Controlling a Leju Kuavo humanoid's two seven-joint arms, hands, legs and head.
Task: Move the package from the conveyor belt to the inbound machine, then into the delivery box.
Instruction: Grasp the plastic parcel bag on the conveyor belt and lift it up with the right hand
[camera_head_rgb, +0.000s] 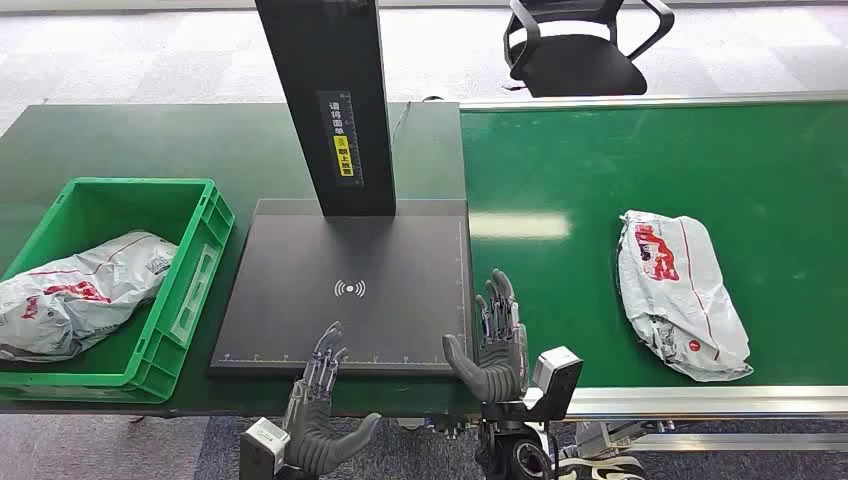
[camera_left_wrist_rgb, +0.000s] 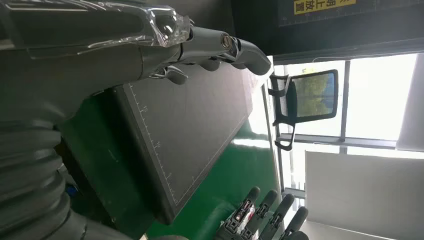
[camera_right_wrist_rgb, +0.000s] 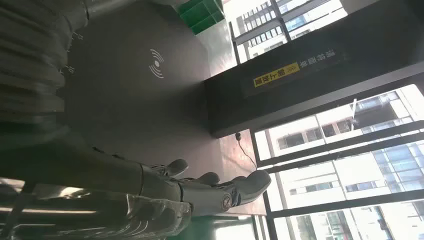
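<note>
At far left, one green crate (camera_head_rgb: 205, 215) holds one bagged parcel (camera_head_rgb: 80, 290). Beside it, the scanner plate (camera_head_rgb: 345, 290) and its post (camera_head_rgb: 340, 100); both empty hands, left (camera_head_rgb: 320, 400) and right (camera_head_rgb: 497, 345), fingers spread. One package (camera_head_rgb: 680, 295) lies on the conveyor belt (camera_head_rgb: 600, 170).

Belt: I see the conveyor belt (camera_head_rgb: 560, 160) plain green.
Package: package (camera_head_rgb: 680, 295) on it, white with red print.
Platform: inbound machine (camera_head_rgb: 350, 290) beside belt, black, white signal mark.
Crate: delivery box (camera_head_rgb: 195, 265) green.
</note>
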